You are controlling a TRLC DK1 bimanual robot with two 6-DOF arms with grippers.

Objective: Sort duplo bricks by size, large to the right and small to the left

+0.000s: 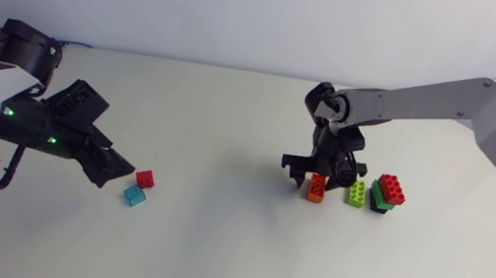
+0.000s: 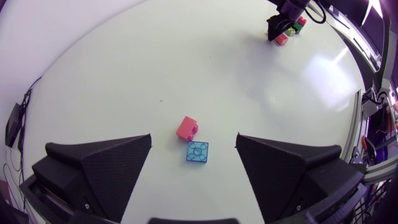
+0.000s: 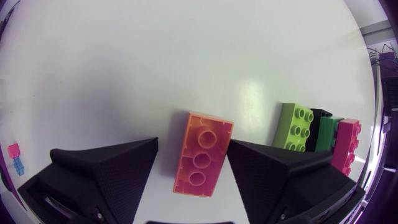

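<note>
Two small bricks lie at the left: a red one (image 1: 146, 179) (image 2: 186, 128) and a blue one (image 1: 134, 196) (image 2: 198, 151). My left gripper (image 1: 121, 171) (image 2: 193, 135) hangs open just to the left of them, touching neither. At the right, an orange long brick (image 1: 317, 188) (image 3: 202, 154) lies on the table between the fingers of my right gripper (image 1: 320, 173) (image 3: 193, 144). One finger is at the brick's edge, while a gap remains on the other side, so the gripper is open.
Beside the orange brick lie a lime-green long brick (image 1: 357, 193) (image 3: 296, 127) and a pile of green, black and red bricks (image 1: 386, 193) (image 3: 339, 140). The white table (image 1: 211, 243) is bare between the two groups.
</note>
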